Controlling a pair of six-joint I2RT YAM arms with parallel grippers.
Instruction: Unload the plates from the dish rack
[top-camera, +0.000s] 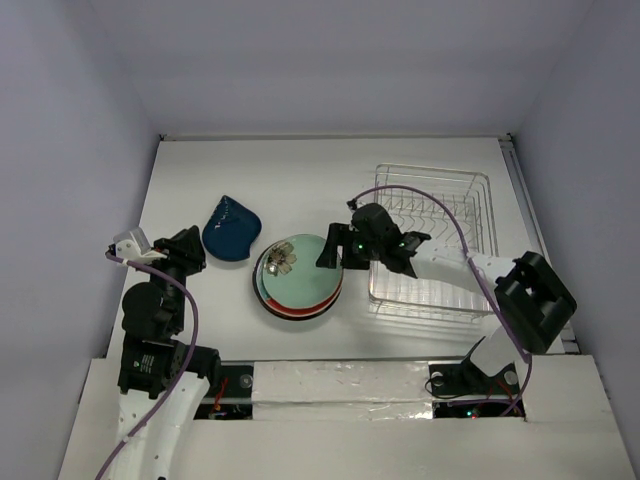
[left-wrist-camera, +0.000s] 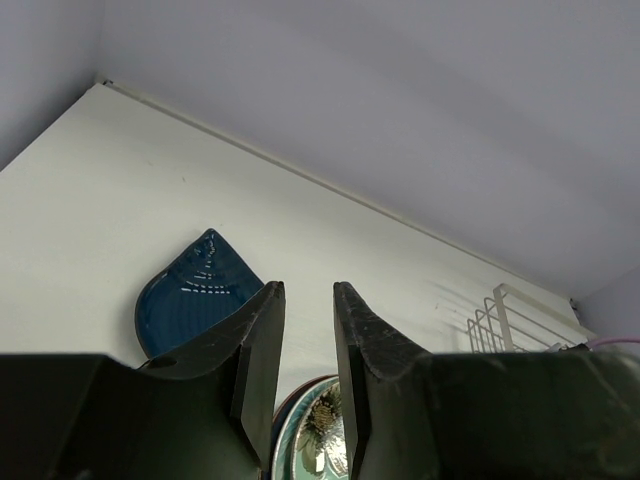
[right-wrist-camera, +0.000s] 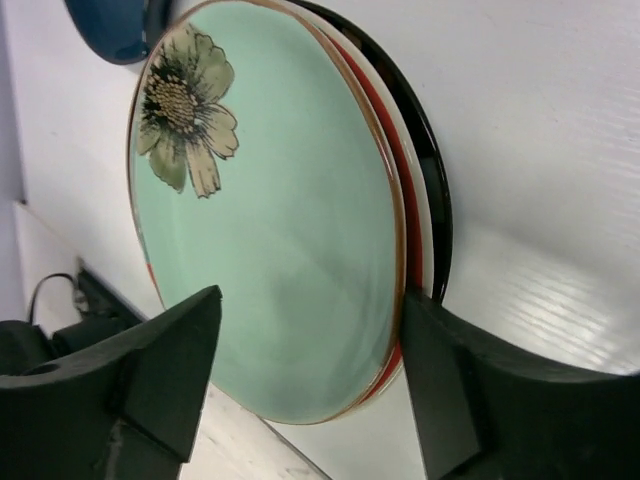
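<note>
**Plates stacked left of the rack (top-camera: 440, 230), right claw (top-camera: 332, 252) at the pile's rim**
The rack looks empty (only wires show). The plates lie flat mid-table, probably to save room: green plate (top-camera: 300, 282) on top, blue plate (top-camera: 232, 230) apart, far left. The right claw gapes wide around the rim, gripping nothing; the left claw (top-camera: 190, 248), barely parted, is empty.

Lower plates (right-wrist-camera: 424, 235) — rims only
</note>
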